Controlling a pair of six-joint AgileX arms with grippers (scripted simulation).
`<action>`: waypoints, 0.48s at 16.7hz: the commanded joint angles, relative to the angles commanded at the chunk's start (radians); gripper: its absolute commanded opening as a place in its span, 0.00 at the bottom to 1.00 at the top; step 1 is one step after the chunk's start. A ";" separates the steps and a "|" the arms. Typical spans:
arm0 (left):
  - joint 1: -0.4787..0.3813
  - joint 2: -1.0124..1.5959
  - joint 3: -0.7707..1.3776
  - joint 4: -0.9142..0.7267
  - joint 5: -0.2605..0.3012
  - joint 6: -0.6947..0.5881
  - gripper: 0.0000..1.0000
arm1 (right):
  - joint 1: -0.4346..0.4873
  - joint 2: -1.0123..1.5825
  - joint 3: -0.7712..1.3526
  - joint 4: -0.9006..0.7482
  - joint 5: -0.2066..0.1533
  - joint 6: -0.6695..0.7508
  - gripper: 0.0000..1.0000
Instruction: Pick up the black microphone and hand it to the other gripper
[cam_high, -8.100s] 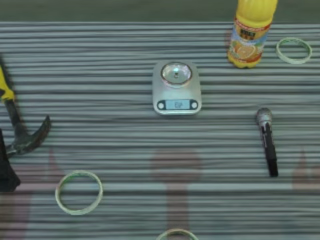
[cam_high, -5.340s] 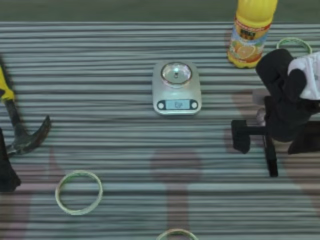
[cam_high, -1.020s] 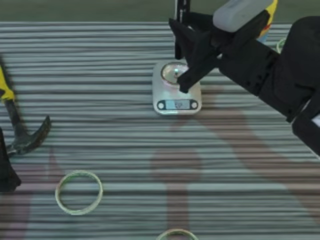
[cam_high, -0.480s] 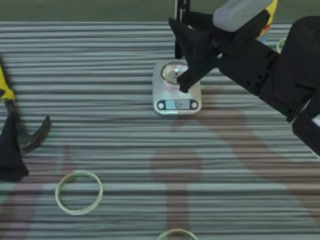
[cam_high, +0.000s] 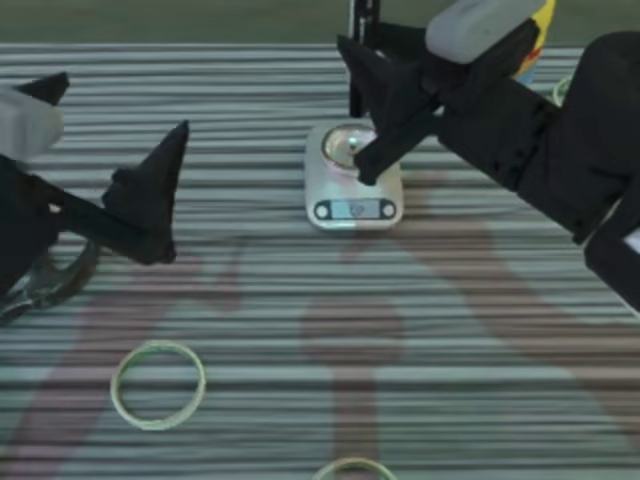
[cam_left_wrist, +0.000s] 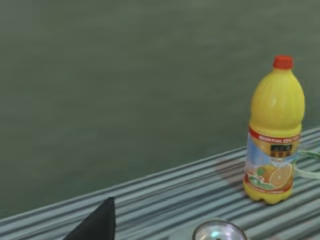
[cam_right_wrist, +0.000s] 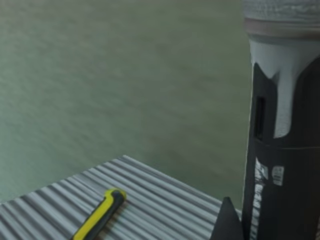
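Start at the left side of the table (cam_high: 250, 330). Your left gripper (cam_high: 110, 150) is up in the air there, above the stripes, with its two black fingers spread wide apart and nothing between them. It points toward the middle, so it looks ready to take something that comes to it. Under that arm you can see the curved head of the hammer (cam_high: 50, 285) peeking out. Its yellow and black handle also shows in the right wrist view (cam_right_wrist: 97, 220), lying flat. Nearer the front edge lies a pale tape ring (cam_high: 158, 384), which has no part in this job.

In the middle sits the silver scale (cam_high: 353, 180). The left wrist view shows only the top of its round plate (cam_left_wrist: 220, 233).

Now look above the scale. Your right gripper (cam_high: 368, 110) hangs there, squeezed onto the black microphone (cam_high: 364, 20). From above you see just a thin black bit of the handle at the top edge. The right wrist view shows it better (cam_right_wrist: 280, 150): it stands straight up, grey mesh head on top. Held upright like that, part of the handle should be free for the other claw to grab, though I can't see how much.

At the far right stands the yellow juice bottle (cam_left_wrist: 274, 130), mostly hidden from above by your right arm.

The two grippers are well apart, so I think the handing over has not begun.
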 joint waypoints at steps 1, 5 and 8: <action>-0.036 0.062 0.041 0.020 0.007 0.003 1.00 | 0.000 0.000 0.000 0.000 0.000 0.000 0.00; -0.151 0.262 0.177 0.088 0.030 0.013 1.00 | 0.000 0.000 0.000 0.000 0.000 0.000 0.00; -0.191 0.329 0.225 0.113 0.038 0.017 1.00 | 0.000 0.000 0.000 0.000 0.000 0.000 0.00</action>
